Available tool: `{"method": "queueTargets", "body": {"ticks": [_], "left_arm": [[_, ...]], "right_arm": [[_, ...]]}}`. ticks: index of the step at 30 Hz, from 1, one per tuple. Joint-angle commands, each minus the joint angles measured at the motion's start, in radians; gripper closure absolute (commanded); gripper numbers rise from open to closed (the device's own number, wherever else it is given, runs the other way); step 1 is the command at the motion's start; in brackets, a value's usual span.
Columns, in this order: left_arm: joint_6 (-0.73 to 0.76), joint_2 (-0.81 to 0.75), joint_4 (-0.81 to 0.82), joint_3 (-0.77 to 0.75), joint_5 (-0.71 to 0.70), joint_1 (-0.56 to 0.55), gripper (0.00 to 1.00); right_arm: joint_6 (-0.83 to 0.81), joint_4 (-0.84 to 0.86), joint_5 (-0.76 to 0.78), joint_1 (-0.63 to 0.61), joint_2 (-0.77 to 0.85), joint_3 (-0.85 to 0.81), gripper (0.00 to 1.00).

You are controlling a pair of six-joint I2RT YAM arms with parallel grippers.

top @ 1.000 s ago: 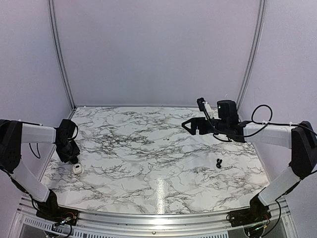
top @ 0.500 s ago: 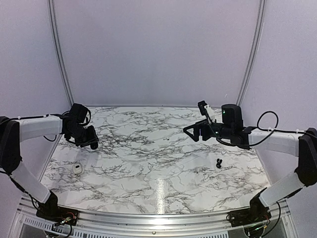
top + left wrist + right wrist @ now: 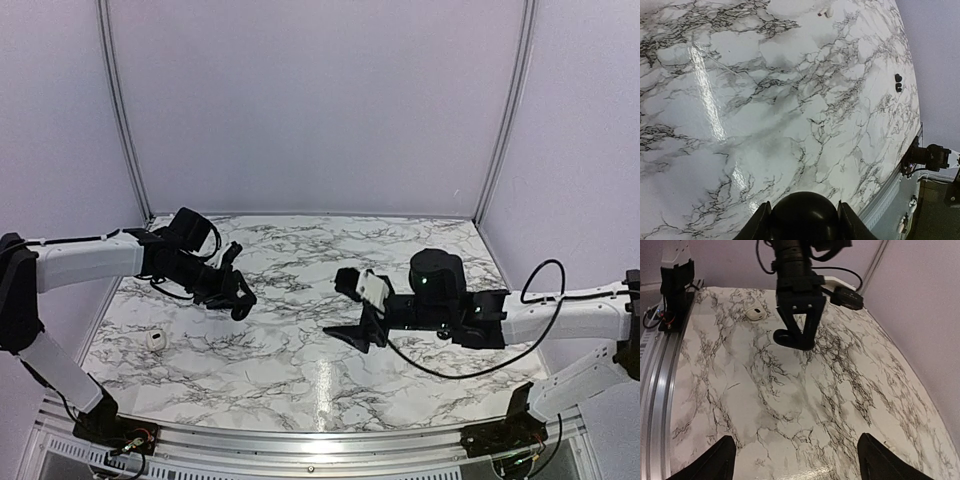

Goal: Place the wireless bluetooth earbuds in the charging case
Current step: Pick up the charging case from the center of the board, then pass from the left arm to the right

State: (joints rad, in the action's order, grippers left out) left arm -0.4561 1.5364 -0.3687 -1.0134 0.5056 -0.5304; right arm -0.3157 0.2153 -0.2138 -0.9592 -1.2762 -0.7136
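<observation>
The white charging case (image 3: 155,340) lies on the marble table near the left edge. It also shows in the right wrist view (image 3: 755,314). Two black earbuds (image 3: 898,83) lie side by side on the table in the left wrist view. In the top view my right arm covers them. My left gripper (image 3: 238,300) holds a rounded black thing above the table's left centre, well right of the case; it shows in the right wrist view (image 3: 794,336). My right gripper (image 3: 346,310) is open wide and empty near the table's centre, facing the left gripper.
The marble table top (image 3: 290,380) ends at a metal rail (image 3: 300,440) along the near edge. Purple walls close the back and sides. A few small white specks (image 3: 825,10) lie on the table far from the earbuds.
My left gripper left the case at the left edge and swung up and right toward the centre. My right arm swung from the back right to the centre, now covering the earbuds.
</observation>
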Motion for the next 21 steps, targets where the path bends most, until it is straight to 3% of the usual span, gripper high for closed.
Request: {"method": "queueTargets", "body": {"ticks": [1,9,21], "left_arm": [[-0.032,0.013,-0.036,0.002,0.139,-0.011,0.67],[-0.099,0.106,-0.061,-0.039,0.210,-0.085,0.69],[-0.212,0.219,-0.081,-0.117,0.258,-0.169,0.69]], "right_arm": [[-0.228,-0.036,0.282,-0.206,0.016,-0.008,0.19],[-0.480,-0.060,0.485,-0.375,-0.055,-0.052,0.31],[-0.605,-0.096,0.421,-0.429,-0.233,-0.179,0.49]]}}
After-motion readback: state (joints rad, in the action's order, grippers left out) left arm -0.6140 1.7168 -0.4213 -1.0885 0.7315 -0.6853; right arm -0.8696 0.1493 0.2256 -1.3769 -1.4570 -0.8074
